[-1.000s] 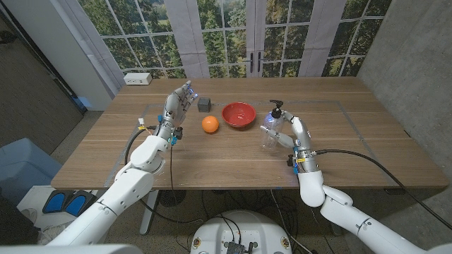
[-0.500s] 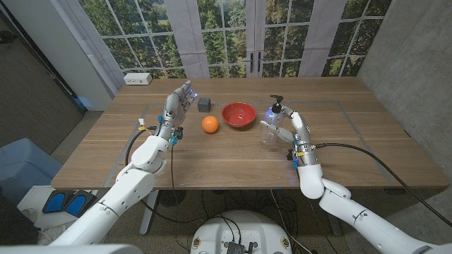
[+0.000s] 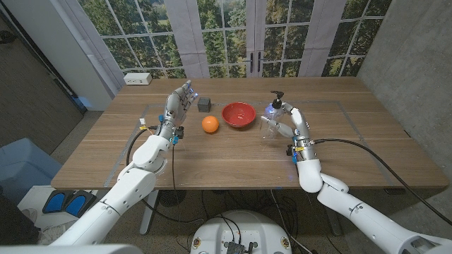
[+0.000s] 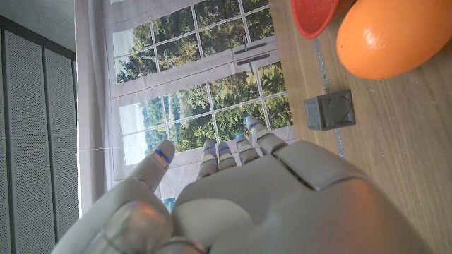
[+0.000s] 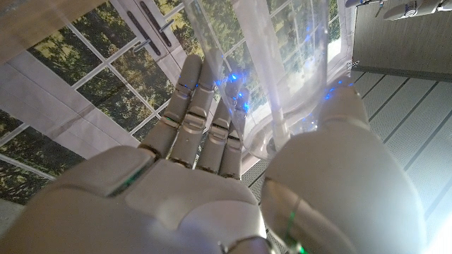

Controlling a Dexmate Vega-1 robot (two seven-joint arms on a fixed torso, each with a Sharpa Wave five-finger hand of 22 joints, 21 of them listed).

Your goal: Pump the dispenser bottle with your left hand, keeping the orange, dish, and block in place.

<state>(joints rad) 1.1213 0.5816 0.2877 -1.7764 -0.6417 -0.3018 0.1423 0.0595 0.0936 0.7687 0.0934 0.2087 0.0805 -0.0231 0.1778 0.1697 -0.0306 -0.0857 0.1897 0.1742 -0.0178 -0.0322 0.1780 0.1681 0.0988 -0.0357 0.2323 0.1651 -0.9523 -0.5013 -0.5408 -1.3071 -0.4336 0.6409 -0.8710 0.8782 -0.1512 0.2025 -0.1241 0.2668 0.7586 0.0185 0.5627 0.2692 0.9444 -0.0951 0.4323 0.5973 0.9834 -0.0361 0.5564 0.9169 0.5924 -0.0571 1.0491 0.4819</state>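
Now the right hand (image 3: 288, 121) wraps its fingers around the clear plastic dispenser bottle with a black pump (image 3: 273, 116), just right of the red round dish (image 3: 239, 114); no label is readable. Left hand (image 3: 177, 104) hangs empty, fingers apart, beside the small dark grey block (image 3: 204, 104) and round orange (image 3: 210, 124).

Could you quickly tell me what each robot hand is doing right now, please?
Left robot hand: open, fingers apart, holding nothing, near the block.
Right robot hand: holding the clear dispenser bottle.
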